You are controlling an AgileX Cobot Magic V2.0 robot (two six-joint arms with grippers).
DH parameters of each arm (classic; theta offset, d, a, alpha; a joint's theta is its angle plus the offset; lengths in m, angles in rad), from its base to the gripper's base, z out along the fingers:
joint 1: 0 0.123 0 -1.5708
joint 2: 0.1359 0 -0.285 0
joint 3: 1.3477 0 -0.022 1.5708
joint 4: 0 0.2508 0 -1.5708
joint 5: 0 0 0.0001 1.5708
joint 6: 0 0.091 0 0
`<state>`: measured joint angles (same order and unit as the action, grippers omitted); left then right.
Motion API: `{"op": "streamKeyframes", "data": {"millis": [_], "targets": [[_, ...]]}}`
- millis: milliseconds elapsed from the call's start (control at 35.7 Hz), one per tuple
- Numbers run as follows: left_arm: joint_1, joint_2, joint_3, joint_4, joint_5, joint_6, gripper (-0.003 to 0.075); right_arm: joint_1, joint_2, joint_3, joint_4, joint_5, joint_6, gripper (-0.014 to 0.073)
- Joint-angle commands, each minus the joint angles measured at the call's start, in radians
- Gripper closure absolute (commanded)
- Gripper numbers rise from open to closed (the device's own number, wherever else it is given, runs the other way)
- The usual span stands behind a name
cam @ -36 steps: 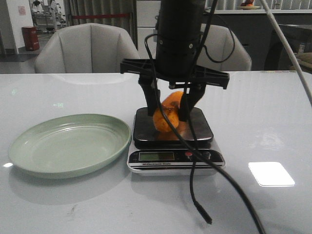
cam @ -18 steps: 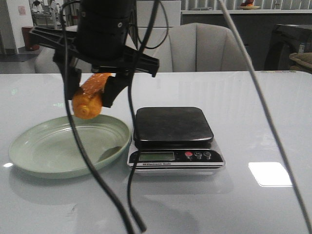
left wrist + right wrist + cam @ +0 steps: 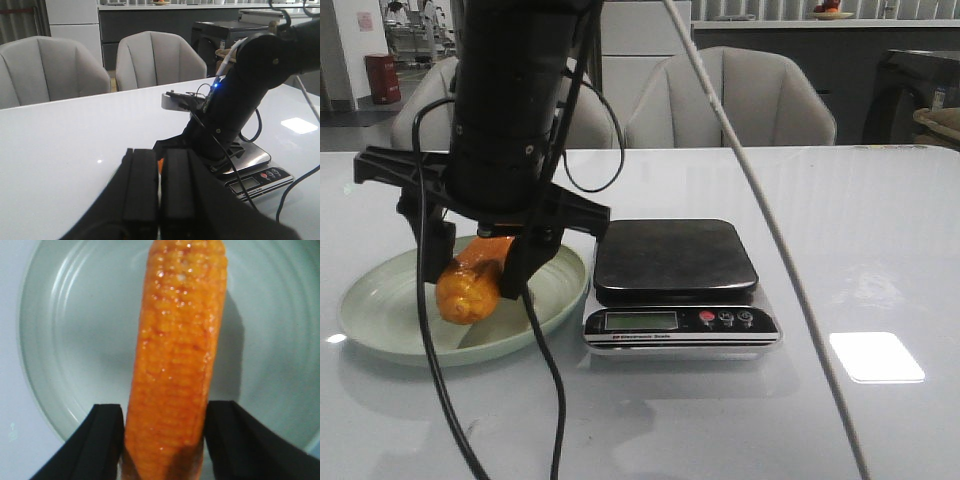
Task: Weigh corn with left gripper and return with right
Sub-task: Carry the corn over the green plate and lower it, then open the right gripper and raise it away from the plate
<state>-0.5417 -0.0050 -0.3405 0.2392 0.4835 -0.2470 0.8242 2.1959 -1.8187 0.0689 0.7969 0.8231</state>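
The orange-yellow corn (image 3: 470,285) is held in my right gripper (image 3: 480,275), tilted, low over the pale green plate (image 3: 380,300). In the right wrist view the corn (image 3: 177,355) lies lengthwise between the black fingers (image 3: 105,440), which are shut on its sides, with the plate (image 3: 75,330) beneath it. My left gripper (image 3: 159,190) is shut and empty, away from the plate, and does not show in the front view. The right arm (image 3: 235,100) stands in front of it.
A kitchen scale (image 3: 675,255) with an empty black platform and a display (image 3: 640,320) stands right of the plate; it also shows in the left wrist view (image 3: 250,172). Black and white cables (image 3: 760,220) hang across the front view. Chairs stand behind the table.
My right gripper has carried the corn from the scale's platform leftward and then down over the plate. The scale's platform is now bare.
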Motion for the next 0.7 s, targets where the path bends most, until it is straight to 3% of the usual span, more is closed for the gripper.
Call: {"op": "streamKeyframes", "data": {"millis": [0, 140, 420, 672], "targets": [[0.003, 0.010, -0.022, 0.006, -0.077, -0.001, 0.0606, 0.002, -0.042, -0.056, 0.059, -0.048, -0.099, 0.0081], [0.003, 0.010, -0.022, 0.006, -0.077, -0.001, 0.0606, 0.002, -0.031, -0.124, 0.084, -0.026, -0.168, -0.0020], [0.003, 0.010, -0.022, 0.006, -0.077, -0.001, 0.0606, -0.052, -0.046, -0.294, 0.059, 0.249, -0.179, -0.0012], [0.003, 0.010, -0.022, 0.006, -0.077, -0.001, 0.0606, -0.120, -0.177, -0.314, -0.049, 0.398, -0.362, -0.0012]]}}
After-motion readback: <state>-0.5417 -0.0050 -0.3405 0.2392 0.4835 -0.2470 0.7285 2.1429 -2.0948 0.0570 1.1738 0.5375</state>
